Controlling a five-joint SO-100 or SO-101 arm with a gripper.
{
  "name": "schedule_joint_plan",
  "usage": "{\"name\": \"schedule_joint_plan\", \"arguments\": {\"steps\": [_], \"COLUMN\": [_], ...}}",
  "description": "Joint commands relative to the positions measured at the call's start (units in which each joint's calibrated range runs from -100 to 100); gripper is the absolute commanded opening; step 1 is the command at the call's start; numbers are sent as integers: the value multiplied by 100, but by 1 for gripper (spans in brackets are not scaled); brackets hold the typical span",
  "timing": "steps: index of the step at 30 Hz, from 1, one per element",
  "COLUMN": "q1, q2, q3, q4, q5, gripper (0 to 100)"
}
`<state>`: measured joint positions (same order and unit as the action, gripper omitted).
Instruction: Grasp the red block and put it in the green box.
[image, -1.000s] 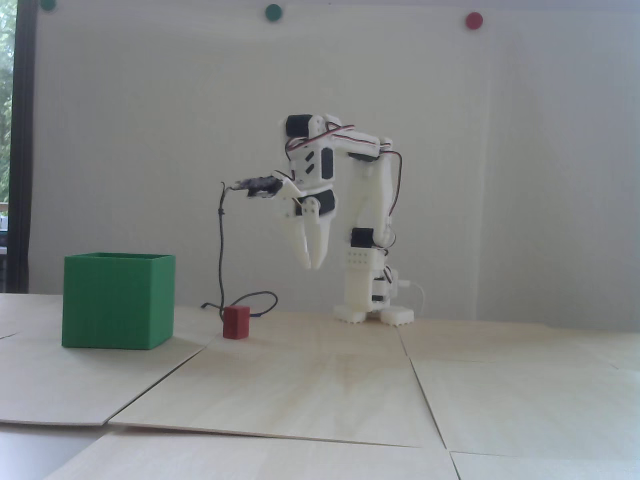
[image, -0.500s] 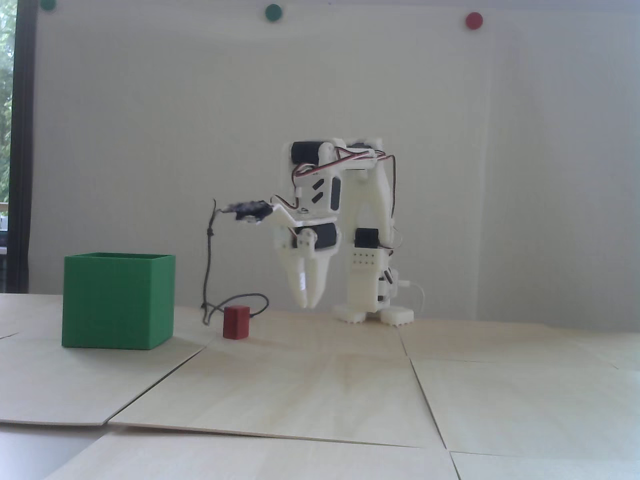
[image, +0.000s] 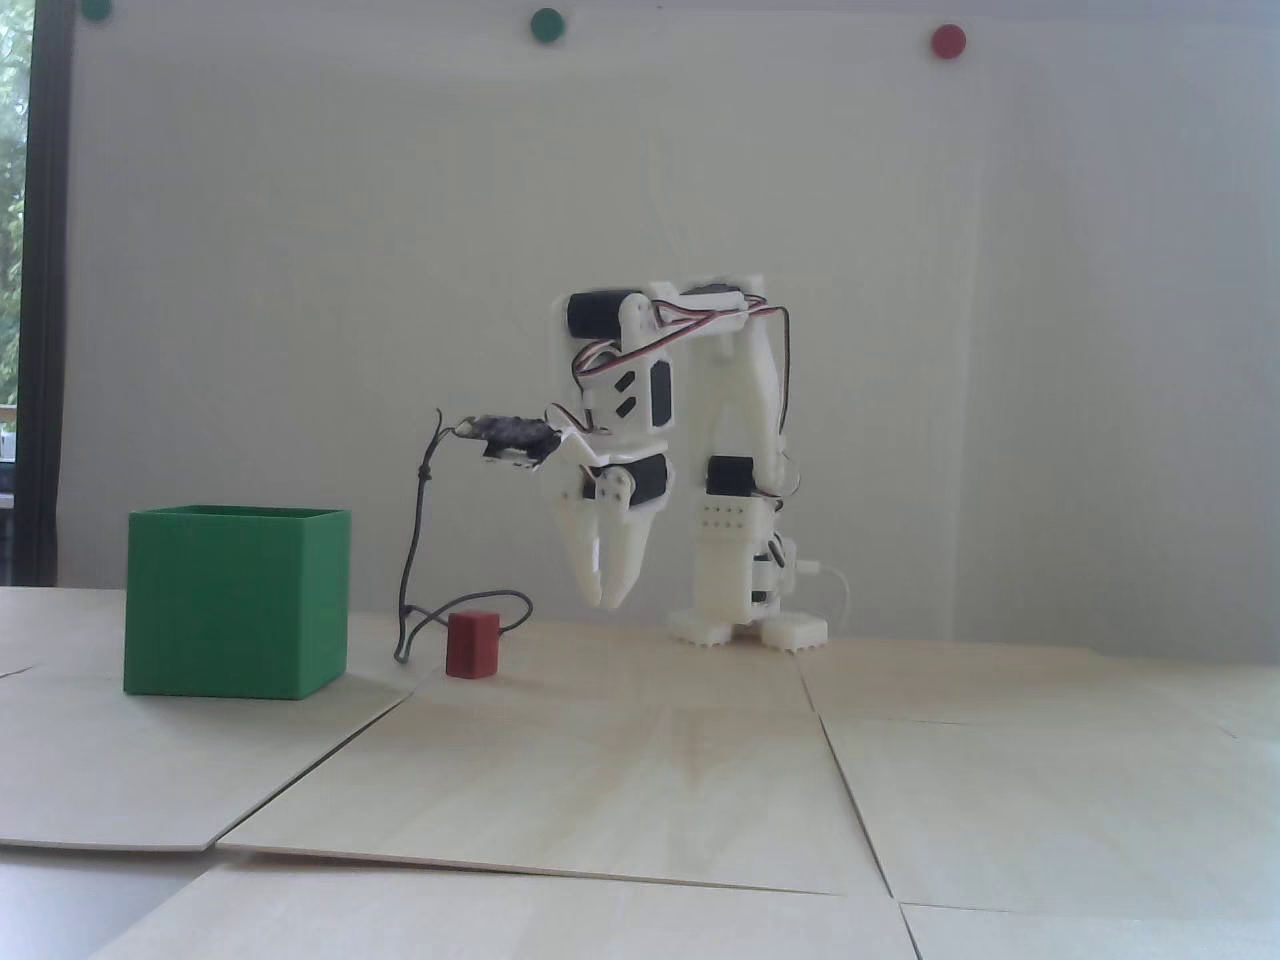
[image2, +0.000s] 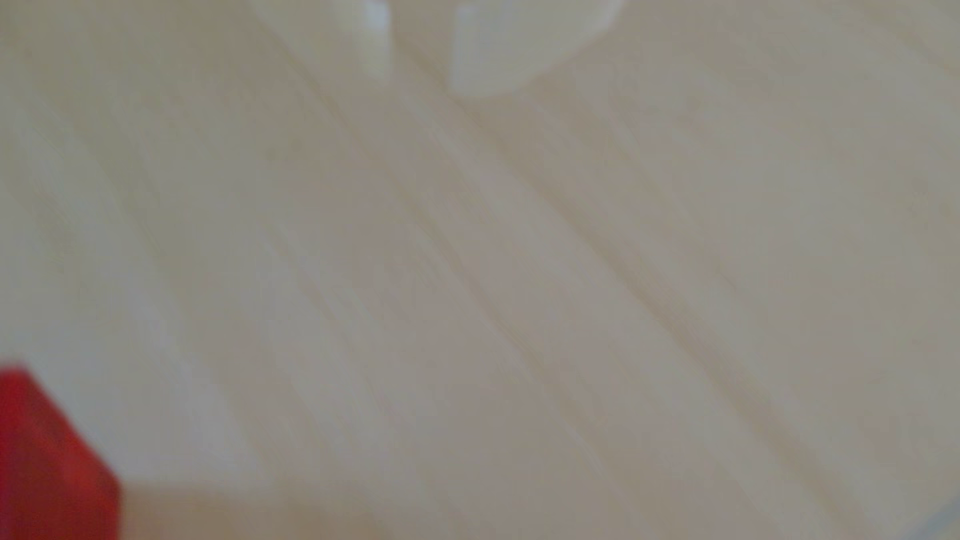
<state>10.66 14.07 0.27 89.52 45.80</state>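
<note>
Small dark-red block (image: 472, 644) stands upright on the table, just right of the green box (image: 236, 601)

No legible txt anywhere; wrist view blurry.

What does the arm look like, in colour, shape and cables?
The arm is white plastic with black motor blocks at its joints. Red, white and black wires loop along it. The gripper has two white tapered jaws. A small dark board sticks out beside it, trailing a dark cable.

Pale wooden panels are covering the surface (image: 640, 780), seams showing between them. Two green dots (image: 546, 24) and one red dot (image: 947, 41) are sitting high on the white wall (image: 300, 250).
</note>
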Motion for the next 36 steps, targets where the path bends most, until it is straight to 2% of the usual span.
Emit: {"name": "schedule_joint_plan", "arguments": {"steps": [1,10,23,36], "q1": [-17,40,136,554], "q2": [-1001,-1174,1297,1858], "q3": [479,843,-1943,-3319], "q4": [121,87,-141,-141], "q5": [37,-9,-20,-20], "gripper": [2,2,2,2]}}
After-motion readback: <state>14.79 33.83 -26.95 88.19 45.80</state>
